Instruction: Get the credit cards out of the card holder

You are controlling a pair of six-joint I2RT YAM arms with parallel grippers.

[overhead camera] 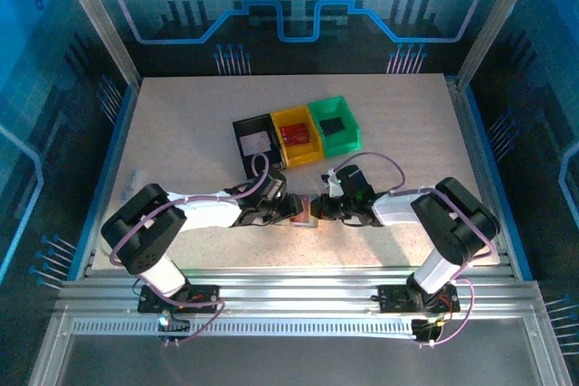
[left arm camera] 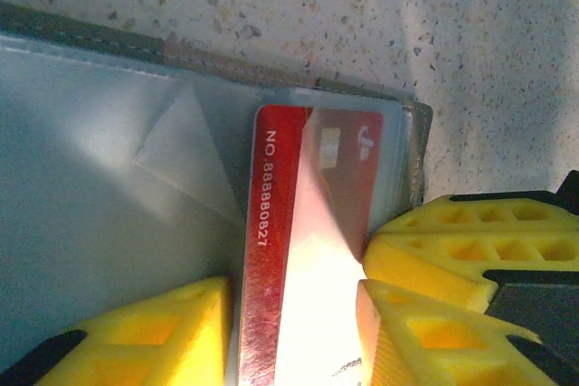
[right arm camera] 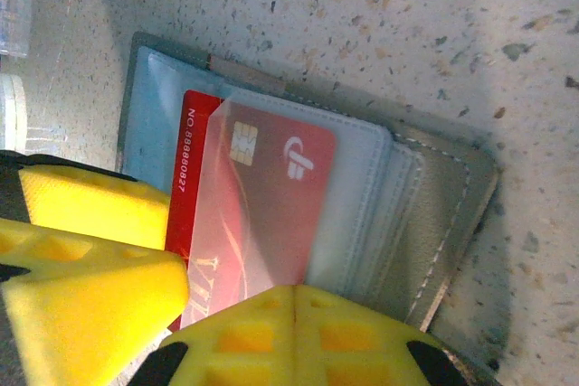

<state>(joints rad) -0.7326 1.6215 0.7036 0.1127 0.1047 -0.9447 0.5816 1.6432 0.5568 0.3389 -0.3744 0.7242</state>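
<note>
The grey card holder [overhead camera: 304, 211] lies open on the table between my two grippers, its pale sleeves [left arm camera: 90, 178] facing up. A red credit card [left arm camera: 289, 187] sticks partly out of a see-through sleeve; its chip and logo show through the plastic [right arm camera: 262, 196]. My left gripper [left arm camera: 291, 300] is open, its yellow fingers on either side of the card's free end, with a thin gap on the left. My right gripper [right arm camera: 294, 305] is shut, its fingers pressed together on the holder's [right arm camera: 443, 214] near edge beside the card. In the top view the left gripper [overhead camera: 288, 212] and the right gripper [overhead camera: 321, 210] almost touch.
Black [overhead camera: 258, 144], yellow [overhead camera: 298, 130] and green [overhead camera: 335, 124] bins stand in a row just behind the grippers. The yellow bin has something red in it, and a small black block lies in the green one. Speckled tabletop [overhead camera: 181, 133] stretches left and back.
</note>
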